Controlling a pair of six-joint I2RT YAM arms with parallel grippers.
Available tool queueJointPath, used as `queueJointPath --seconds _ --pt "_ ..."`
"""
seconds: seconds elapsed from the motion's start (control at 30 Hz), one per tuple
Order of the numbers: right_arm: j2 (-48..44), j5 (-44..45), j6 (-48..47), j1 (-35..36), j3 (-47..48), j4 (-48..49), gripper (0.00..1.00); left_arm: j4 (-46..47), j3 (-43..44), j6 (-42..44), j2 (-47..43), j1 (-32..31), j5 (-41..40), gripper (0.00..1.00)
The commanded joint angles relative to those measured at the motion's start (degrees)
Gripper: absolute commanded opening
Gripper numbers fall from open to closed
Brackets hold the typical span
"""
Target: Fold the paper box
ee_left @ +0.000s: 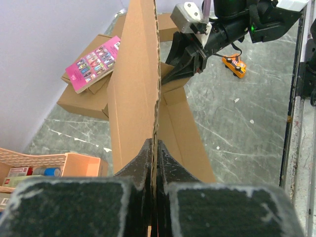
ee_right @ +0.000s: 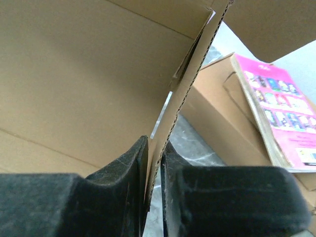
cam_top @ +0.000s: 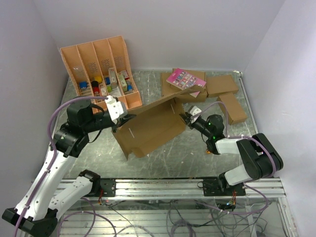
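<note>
The paper box (cam_top: 150, 129) is a large brown cardboard piece standing partly open in the middle of the table, one long panel raised and tilted. My left gripper (cam_top: 129, 118) is shut on its left edge; in the left wrist view the corrugated edge (ee_left: 154, 98) runs straight into the closed fingers (ee_left: 154, 143). My right gripper (cam_top: 186, 117) is opening around the right end. In the right wrist view a flap's corrugated edge (ee_right: 190, 84) sits between the two dark fingers of my right gripper (ee_right: 154, 143), which lie close against it. The right gripper (ee_left: 180, 61) also shows from the left wrist.
An orange-tan compartment tray (cam_top: 98, 69) with small items leans at the back left. Smaller brown boxes (cam_top: 222, 85) lie at the back right, a pink booklet (cam_top: 185, 79) on one. A small orange toy (ee_left: 233, 65) lies by the right arm. A metal rail (cam_top: 163, 185) runs along the near edge.
</note>
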Motion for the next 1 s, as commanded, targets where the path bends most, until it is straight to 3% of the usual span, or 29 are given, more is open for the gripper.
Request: queueJointPath --seconds 0.0,0.27,0.5,0.73,0.97 --pt "-1.39 -4.83 -3.74 0.32 2.0 -9.39 0.15 2.22 -0.57 -2.32 -0.59 -0.23 4.39 0.07" --pt "-4.54 -7.72 -9.37 -0.4 4.69 -21.98 0.21 1.23 -0.47 -1.89 -1.11 -0.23 4.76 0.07" --pt "-5.39 -6.28 -8.99 -2.68 10.37 -31.62 0.29 0.98 -0.23 -1.18 -0.87 -0.23 4.48 0.07" --pt "-5.95 -4.91 -8.18 -2.95 12.89 -32.25 0.36 1.64 0.75 -1.49 -0.61 -0.23 4.6 0.07" --pt "-6.18 -4.8 -6.65 -3.04 15.8 -32.26 0.37 0.89 2.05 -0.87 0.0 -0.23 4.4 0.07"
